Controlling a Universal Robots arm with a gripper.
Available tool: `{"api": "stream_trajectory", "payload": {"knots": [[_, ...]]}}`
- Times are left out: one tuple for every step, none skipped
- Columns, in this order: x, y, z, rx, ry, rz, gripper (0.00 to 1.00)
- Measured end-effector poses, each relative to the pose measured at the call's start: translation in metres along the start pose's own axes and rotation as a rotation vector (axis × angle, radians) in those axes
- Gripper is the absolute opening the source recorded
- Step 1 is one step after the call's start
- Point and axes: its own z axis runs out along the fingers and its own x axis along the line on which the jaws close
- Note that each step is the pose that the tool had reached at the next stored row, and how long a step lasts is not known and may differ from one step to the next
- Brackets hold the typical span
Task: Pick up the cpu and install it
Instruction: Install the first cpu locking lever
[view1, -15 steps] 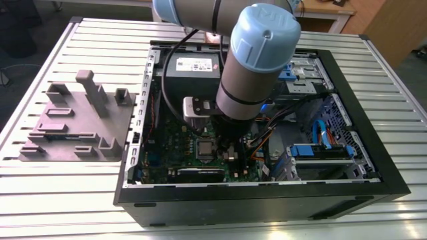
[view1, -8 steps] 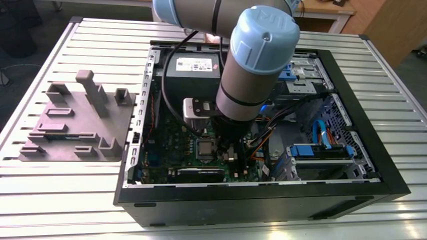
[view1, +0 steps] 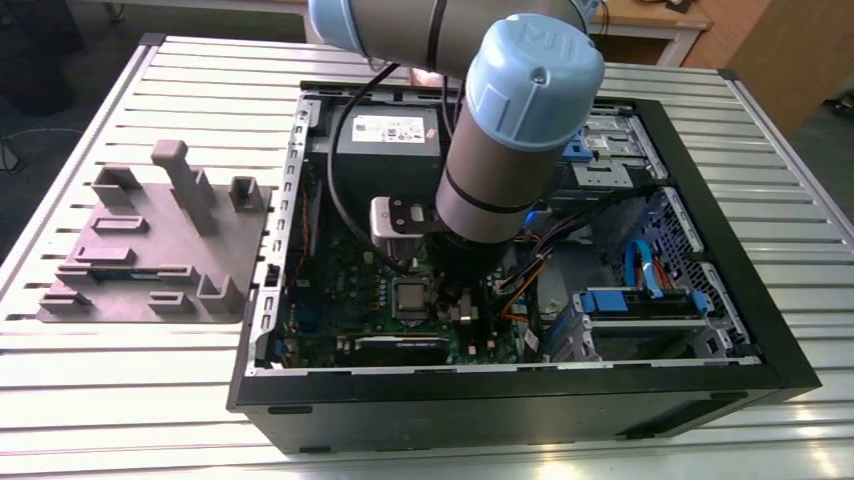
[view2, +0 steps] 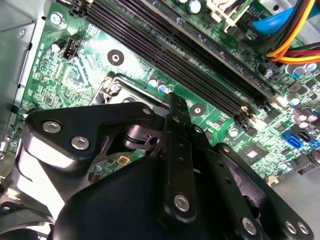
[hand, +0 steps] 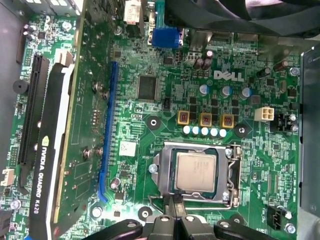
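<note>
Install is looking mostly done: cpu (view1: 410, 298) is already sitting flat in the socket (hand: 231, 170), just below centre of the exterior view, inside the case (view1: 534, 400). In the first wrist view the gripper (hand: 173, 202) is hovering just beside the socket edge, jaws pressed together, gripping nothing. The cpu is showing a square matte silver-grey lid, the socket frame shiny steel, the motherboard (hand: 150, 130) glossy green.

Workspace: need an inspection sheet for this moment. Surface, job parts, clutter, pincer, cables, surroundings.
Surface: slatted metal table carrying the open computer case.
Job's things: cpu lies flat in the socket on the motherboard, with a metal frame around it.
Clutter: grey moulded tray on the table, to the exterior view's left of the case.
Grippers: pincer low over the board, at the socket's edge beside the cpu, not holding it.
Cables: orange, yellow and blue leads inside the case; black cable hangs by the arm.
Surroundings: wooden furniture behind the table.
</note>
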Motion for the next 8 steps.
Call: {"api": "stream_trajectory", "payload": {"knots": [[0.0, -0.0005, 0.0, 0.0, 0.0001, 0.0, 0.1], [0.0, -0.0008, 0.0002, 0.0, 0.0002, 0.0, 0.1], [0.0001, -0.001, 0.0003, -0.0002, 0.0003, 0.0, 0.1], [0.0001, -0.0014, 0.0006, 0.0, 0.0001, 0.0, 0.1], [0.0001, -0.0015, 0.0007, -0.0001, 0.0003, 0.0, 0.1], [0.0001, -0.0015, 0.0008, -0.0001, 0.0004, 0.0, 0.1], [0.0001, -0.0015, 0.0009, -0.0002, 0.0005, 0.0, 0.1], [0.0002, -0.0015, 0.0011, -0.0002, 0.0005, 0.0, 0.1]]}}
